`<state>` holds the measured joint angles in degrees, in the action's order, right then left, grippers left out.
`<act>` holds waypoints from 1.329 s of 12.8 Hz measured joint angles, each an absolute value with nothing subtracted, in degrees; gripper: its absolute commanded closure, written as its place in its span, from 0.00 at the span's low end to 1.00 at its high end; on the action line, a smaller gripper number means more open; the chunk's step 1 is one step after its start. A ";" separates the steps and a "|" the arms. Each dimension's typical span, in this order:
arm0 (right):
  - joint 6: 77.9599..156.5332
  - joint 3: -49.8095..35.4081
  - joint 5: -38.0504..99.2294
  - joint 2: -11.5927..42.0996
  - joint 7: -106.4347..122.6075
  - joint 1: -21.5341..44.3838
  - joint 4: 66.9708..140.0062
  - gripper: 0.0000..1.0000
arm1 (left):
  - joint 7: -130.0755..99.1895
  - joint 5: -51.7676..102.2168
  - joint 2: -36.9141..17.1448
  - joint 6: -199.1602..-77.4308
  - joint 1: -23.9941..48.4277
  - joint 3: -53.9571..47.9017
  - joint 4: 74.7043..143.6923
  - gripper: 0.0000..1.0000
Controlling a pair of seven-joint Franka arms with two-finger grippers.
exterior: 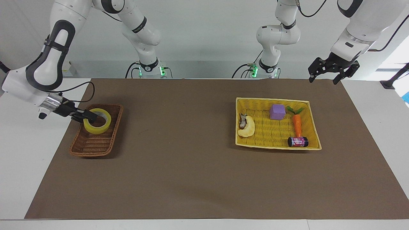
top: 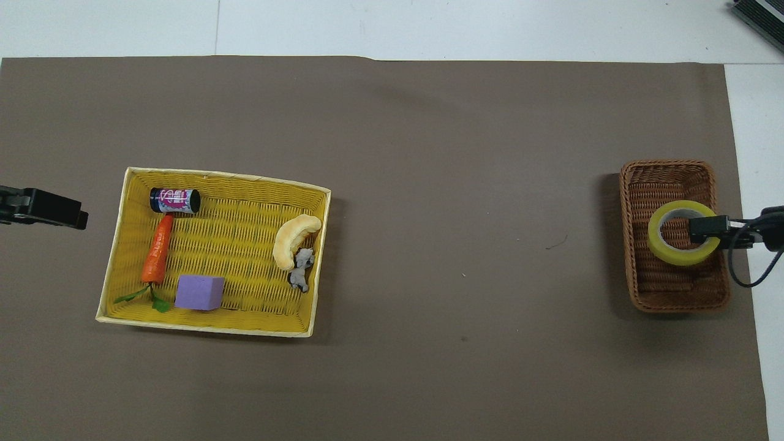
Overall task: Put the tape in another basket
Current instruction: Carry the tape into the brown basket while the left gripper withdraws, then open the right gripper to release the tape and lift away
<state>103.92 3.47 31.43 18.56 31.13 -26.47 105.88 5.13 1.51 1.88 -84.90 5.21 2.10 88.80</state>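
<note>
Tape [exterior: 97, 120], the yellow-green roll, is inside the brown wicker basket [exterior: 96, 145] at the right arm's end of the surface, roughly in the half of the basket nearer the robots. Whether it is down on the woven floor or still held above it, I cannot tell from where I stand. The right gripper [exterior: 85, 117] reaches in over the basket's rim and is pinching the wall of the roll, one finger inside the ring and one outside, which the overhead view [top: 704, 229] shows plainly.

So the carrying part looks nearly done: the roll is at the wicker basket and out of the big yellow basket [exterior: 314, 126]. What I judge is left is small: finish lowering the roll if it is not down yet, let go of it, lift the right gripper out without catching the ring on a finger, and pull the arm back. The one risk I see is the inner finger dragging the roll up or tipping it against the sloping side on the way out.

Over at the left arm's end, the yellow basket holds a carrot [exterior: 297, 124], a purple cube [exterior: 277, 111], a small dark can [exterior: 297, 141] and a pale crescent-shaped piece [exterior: 247, 127] with something small and grey beside it. The left gripper [exterior: 333, 69] hangs in the air over the brown mat's edge beside the yellow basket, fingers spread and holding nothing; that arm waits.
</note>
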 measured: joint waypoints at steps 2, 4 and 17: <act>104.92 3.32 31.36 18.61 31.18 -26.39 106.53 1.00 | 6.37 1.51 1.87 -84.90 5.21 2.00 88.69 0.00; 106.12 3.20 29.83 18.61 31.21 -26.33 107.15 1.00 | 7.38 1.51 1.87 -84.86 5.13 2.06 88.69 0.00; 108.22 2.92 28.06 18.75 33.23 -24.93 102.82 0.00 | 9.45 0.14 4.39 -80.46 4.91 2.30 87.26 0.00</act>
<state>108.22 2.92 28.06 18.75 33.23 -24.93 102.82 9.45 0.14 4.39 -80.46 4.91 2.30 87.26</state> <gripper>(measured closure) 0.000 0.000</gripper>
